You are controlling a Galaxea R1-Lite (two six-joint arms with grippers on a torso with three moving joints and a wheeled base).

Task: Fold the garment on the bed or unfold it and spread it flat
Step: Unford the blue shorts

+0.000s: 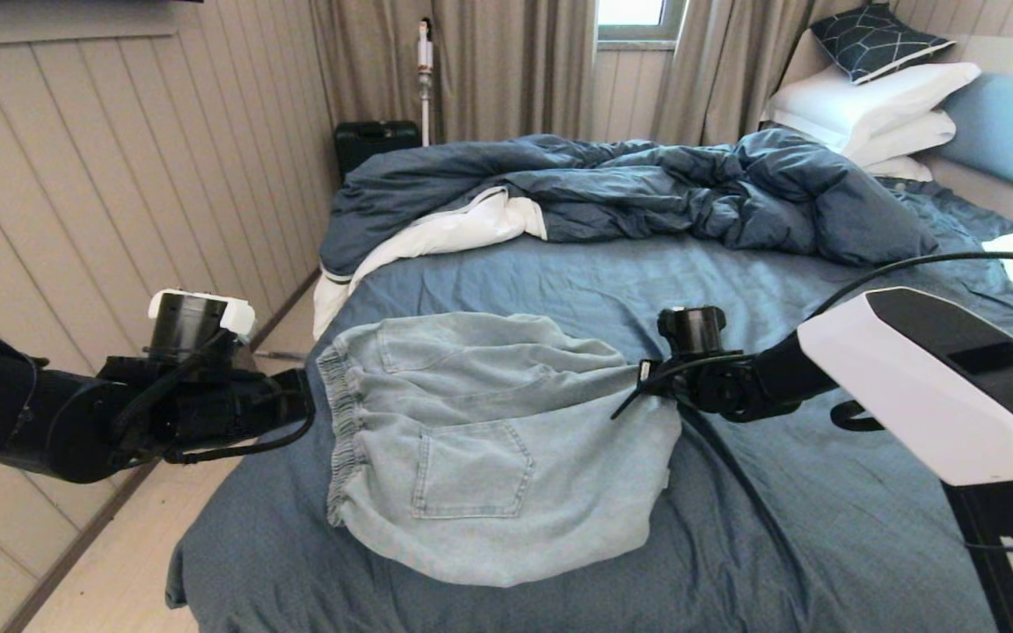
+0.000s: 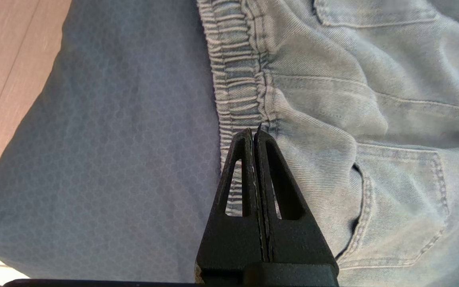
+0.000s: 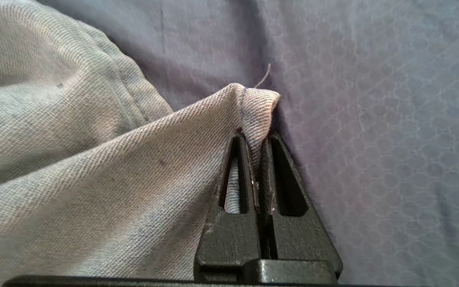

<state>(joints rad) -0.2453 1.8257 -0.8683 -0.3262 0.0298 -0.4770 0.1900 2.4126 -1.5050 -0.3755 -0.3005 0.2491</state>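
Already the shorts (image 1: 489,440) lie mostly spread on the bed (image 1: 823,492), rumpled. Right gripper (image 3: 258,135) pinches a hem corner; left gripper (image 2: 254,133), closed and empty, hovers at the waistband. Smoothing or folding remains.

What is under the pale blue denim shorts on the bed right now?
Only the slate-blue sheet shows around the pale blue denim shorts; anything beneath them is covered. The right gripper pinches their hem corner; the left gripper, shut, is at the waistband.
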